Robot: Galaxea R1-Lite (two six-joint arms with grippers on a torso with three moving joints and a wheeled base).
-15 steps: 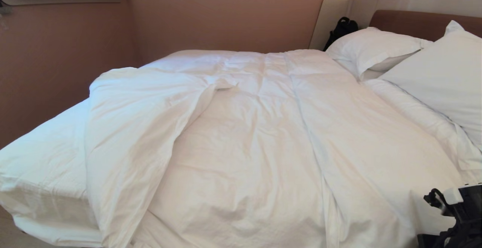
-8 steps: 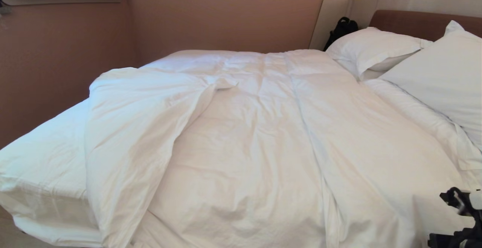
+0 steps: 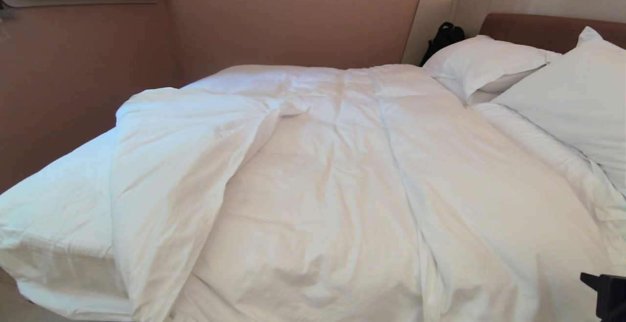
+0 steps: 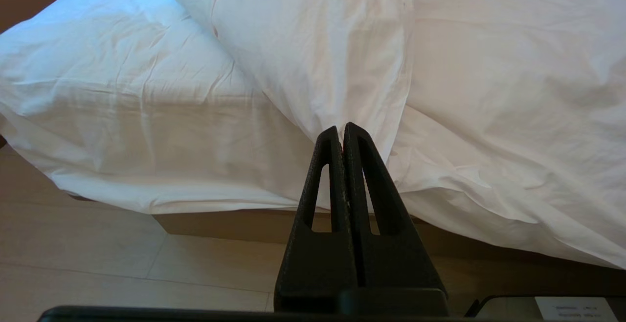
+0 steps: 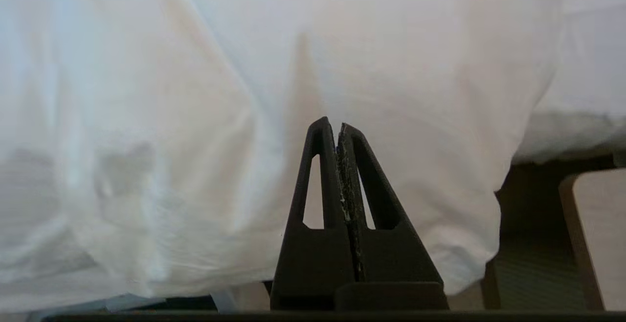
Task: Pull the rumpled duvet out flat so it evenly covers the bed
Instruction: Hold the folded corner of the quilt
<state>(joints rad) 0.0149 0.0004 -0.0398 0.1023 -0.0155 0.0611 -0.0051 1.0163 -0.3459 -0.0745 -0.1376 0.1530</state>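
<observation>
I saw the rumpled duvet on the bed, one corner folded back, bare sheet beside it. My right gripper and left gripper were both pinched closed, empty, near the bed's edge.

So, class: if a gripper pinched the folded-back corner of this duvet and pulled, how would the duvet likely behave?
The rumpled duvet is probably floppy: it drapes over the bed edge and folds onto itself. Its puffy creases suggest it is light for its bulk. It would likely drag and bunch rather than slide flat.
</observation>
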